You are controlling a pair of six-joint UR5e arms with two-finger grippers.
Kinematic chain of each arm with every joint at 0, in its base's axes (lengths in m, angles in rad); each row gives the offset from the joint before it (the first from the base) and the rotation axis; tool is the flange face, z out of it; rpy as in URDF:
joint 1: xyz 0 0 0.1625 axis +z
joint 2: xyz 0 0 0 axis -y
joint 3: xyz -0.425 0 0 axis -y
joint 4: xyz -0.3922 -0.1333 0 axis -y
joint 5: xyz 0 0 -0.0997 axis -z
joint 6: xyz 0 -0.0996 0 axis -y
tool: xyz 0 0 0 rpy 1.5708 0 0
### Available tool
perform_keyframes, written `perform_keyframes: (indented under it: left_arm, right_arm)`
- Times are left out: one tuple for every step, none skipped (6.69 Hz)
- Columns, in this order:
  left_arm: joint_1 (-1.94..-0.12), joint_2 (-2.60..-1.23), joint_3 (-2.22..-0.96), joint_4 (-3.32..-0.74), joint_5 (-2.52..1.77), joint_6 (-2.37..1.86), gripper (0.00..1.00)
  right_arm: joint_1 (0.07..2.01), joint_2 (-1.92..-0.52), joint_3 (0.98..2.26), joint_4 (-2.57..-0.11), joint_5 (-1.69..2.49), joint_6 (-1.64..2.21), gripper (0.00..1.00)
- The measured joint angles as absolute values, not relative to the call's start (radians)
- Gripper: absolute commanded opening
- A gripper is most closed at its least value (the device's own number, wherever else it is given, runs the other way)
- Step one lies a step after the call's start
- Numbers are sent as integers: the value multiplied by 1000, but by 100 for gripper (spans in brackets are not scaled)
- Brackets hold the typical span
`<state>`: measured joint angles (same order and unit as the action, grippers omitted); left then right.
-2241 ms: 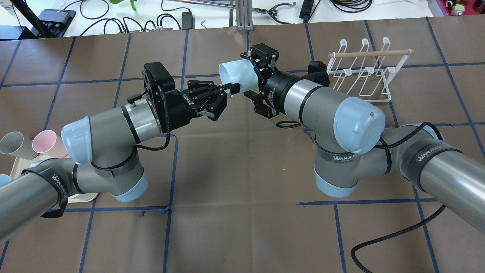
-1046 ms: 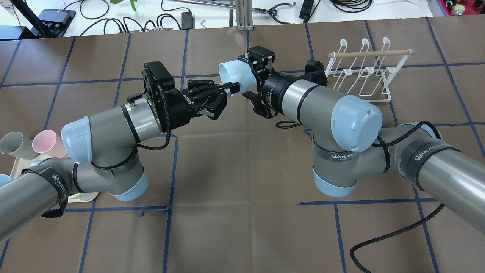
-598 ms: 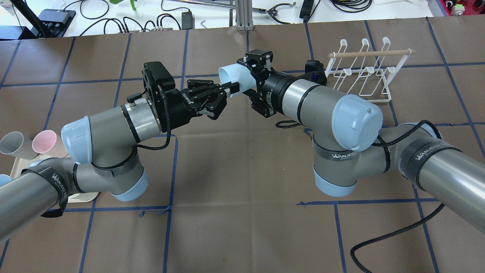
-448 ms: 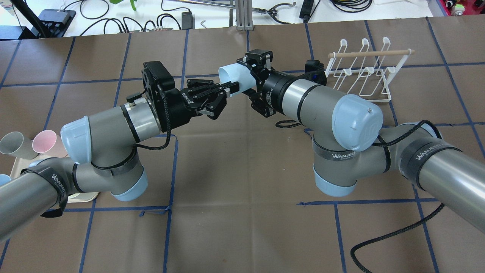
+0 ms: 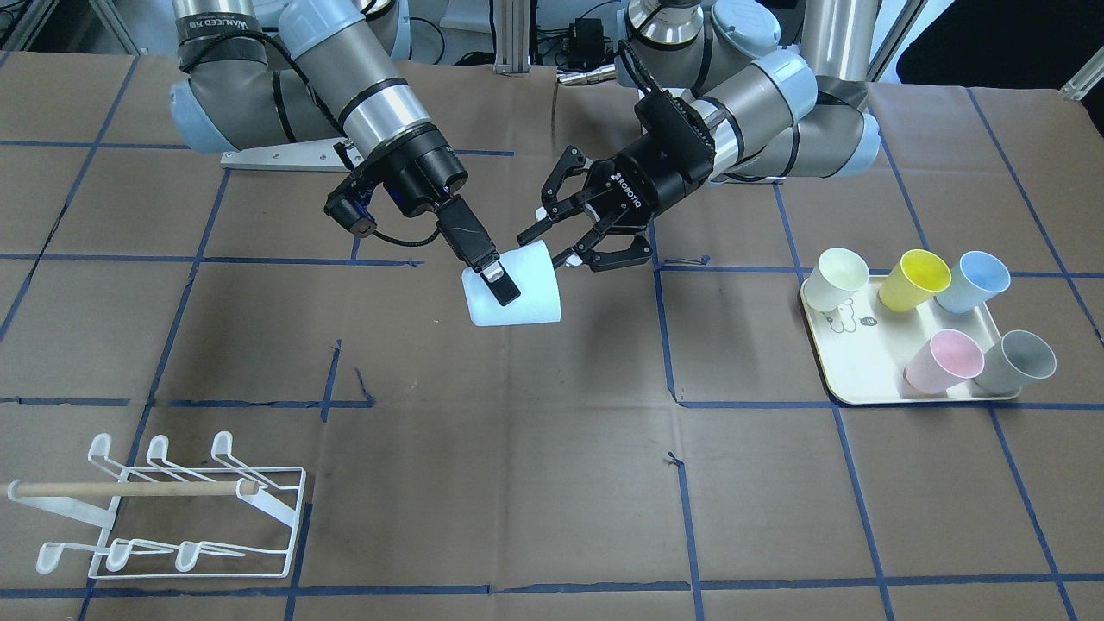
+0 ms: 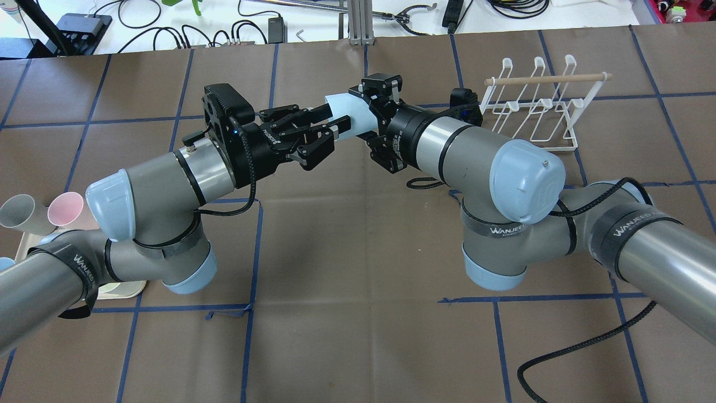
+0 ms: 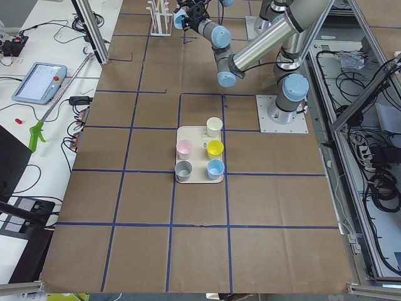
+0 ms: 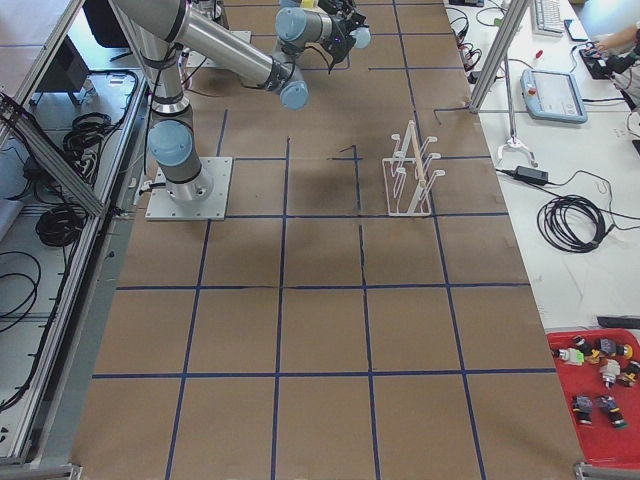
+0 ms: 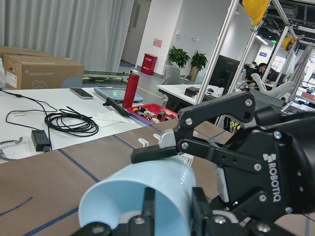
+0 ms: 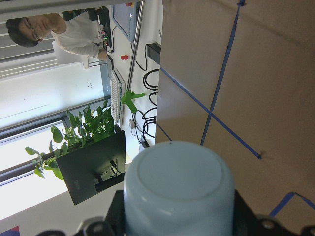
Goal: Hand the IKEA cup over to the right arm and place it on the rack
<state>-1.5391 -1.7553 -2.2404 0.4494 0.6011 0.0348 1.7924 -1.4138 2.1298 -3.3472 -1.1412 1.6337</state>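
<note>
Left gripper (image 5: 545, 248) now partly open (cup (image 5: 528, 297) seemingly between)

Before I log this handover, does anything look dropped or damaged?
Nothing stands out: the right tool grips the pale blue cup aloft, the left tool is open at its rim, the rack stands upright.

The cup (image 5: 530, 297) hangs over the middle of the table (image 5: 552, 483), between the two grippers. The right gripper (image 5: 493, 285) is on its robot-right side and the left gripper (image 5: 548, 244) is at its rim on the other side. The rack (image 5: 164, 509) stands on the far edge, to the robot's right, well apart from both arms. The tray (image 5: 862, 375) lies on the robot's left with five cups (image 5: 944, 358) on it.
</note>
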Motion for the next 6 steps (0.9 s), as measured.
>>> perform_keyframes:
  left_arm:
    - [-1538, -1756, -2239, 450, 614, 25, 99]
    - [-1534, -1756, -2239, 449, 633, 21, 99]
    - [-1525, -1753, -2241, 449, 649, 19, 99]
    - [-1505, -1749, -2246, 448, 655, 17, 99]
    - [-1468, -1745, -2247, 445, 654, 15, 99]
    - [-1422, -1739, -2246, 431, 653, 15, 99]
  right_arm:
    - [1791, -1414, 2129, -3347, -1141, 1634, 33]
    - [1791, -1414, 2128, -3347, -1141, 1633, 29]
    - [1790, -1412, 2123, -3347, -1143, 1633, 22]
    - [1788, -1408, 2111, -3347, -1146, 1632, 19]
    - [1781, -1403, 2100, -3349, -1148, 1631, 16]
    - [1758, -1397, 2092, -3353, -1148, 1629, 14]
